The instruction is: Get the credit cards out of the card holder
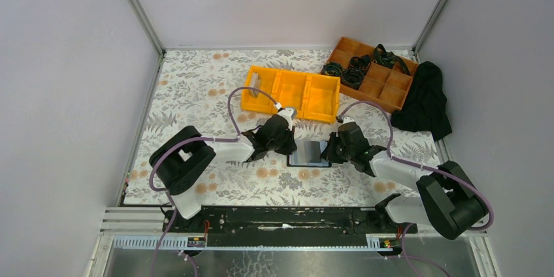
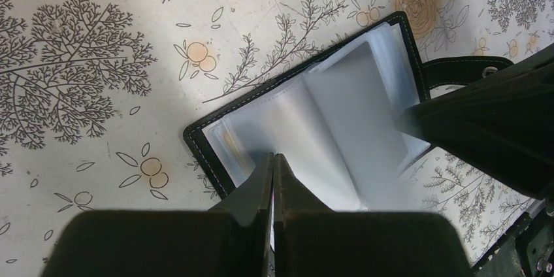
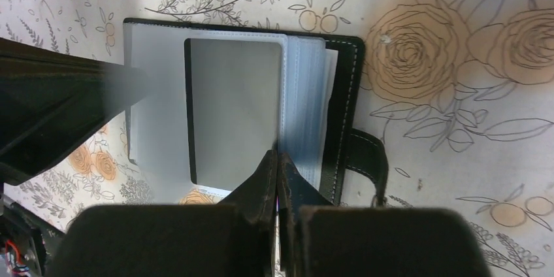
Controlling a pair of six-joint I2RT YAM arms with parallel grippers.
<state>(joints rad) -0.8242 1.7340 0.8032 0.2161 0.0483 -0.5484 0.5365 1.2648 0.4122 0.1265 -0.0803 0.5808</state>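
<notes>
worktop (image 1: 196, 87): bright, even light, soft shadows
fingers (image 2: 260, 189): dark, out of focus, wrist views
card holder (image 2: 294, 120) sleeves: hazy white glare

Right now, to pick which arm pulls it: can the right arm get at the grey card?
Probably yes: the right gripper, shut, has its tips at the grey card, the card holder lies open, and the left gripper covers only the other page. The clear sleeve may hinder.
</notes>
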